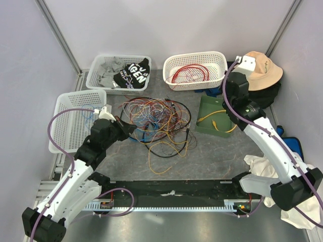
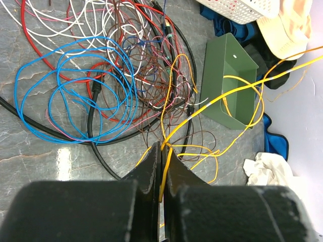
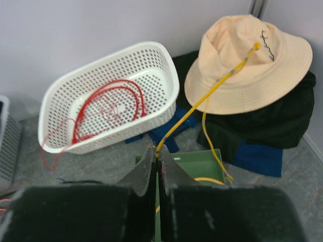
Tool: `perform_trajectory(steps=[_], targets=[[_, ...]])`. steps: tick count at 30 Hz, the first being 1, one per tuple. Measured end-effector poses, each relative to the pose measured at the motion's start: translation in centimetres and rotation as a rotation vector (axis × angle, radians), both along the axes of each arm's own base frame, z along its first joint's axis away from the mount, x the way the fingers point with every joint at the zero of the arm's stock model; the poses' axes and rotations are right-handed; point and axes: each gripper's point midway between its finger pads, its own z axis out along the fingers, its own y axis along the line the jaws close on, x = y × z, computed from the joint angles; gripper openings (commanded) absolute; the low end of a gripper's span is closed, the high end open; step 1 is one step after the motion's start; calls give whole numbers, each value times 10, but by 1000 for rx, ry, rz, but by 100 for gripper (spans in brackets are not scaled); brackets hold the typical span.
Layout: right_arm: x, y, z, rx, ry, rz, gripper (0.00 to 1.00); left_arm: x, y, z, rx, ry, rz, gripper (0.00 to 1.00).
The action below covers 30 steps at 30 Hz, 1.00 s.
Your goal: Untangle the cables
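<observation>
A loose heap of cables, red, black, brown, white, blue and yellow-orange, lies mid-table; it also shows in the left wrist view, with a blue coil. My left gripper sits at the heap's left edge, shut on a yellow cable that rises taut to the upper right. My right gripper hovers over the green bin, shut on a yellow cable whose end sticks up in front of the hat. Loops of yellow cable lie in the bin.
A white basket with a red cable coil stands at the back. A basket at left holds a blue cable. A third basket holds cloth. A beige hat lies on dark clothing at right. White cloth lies near right.
</observation>
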Motion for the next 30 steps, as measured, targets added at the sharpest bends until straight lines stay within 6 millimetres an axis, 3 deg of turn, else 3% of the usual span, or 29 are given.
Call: perform_trajectory(steps=[8,11,15,22,27,30], targets=[[-2,5,77,75,-153,38,0,0,0,-1,2,4,0,2],[-3,6,90,87,-178,47,0,0,0,-1,2,4,0,2],[-3,8,93,90,-182,56,0,0,0,-1,2,4,0,2],[4,12,69,81,-139,63,0,0,-1,-1,-4,8,-1,2],[8,16,24,70,-57,63,0,0,-1,-2,-5,12,-2,2],[9,18,-24,54,34,60,0,0,-2,-2,-5,12,-4,2]])
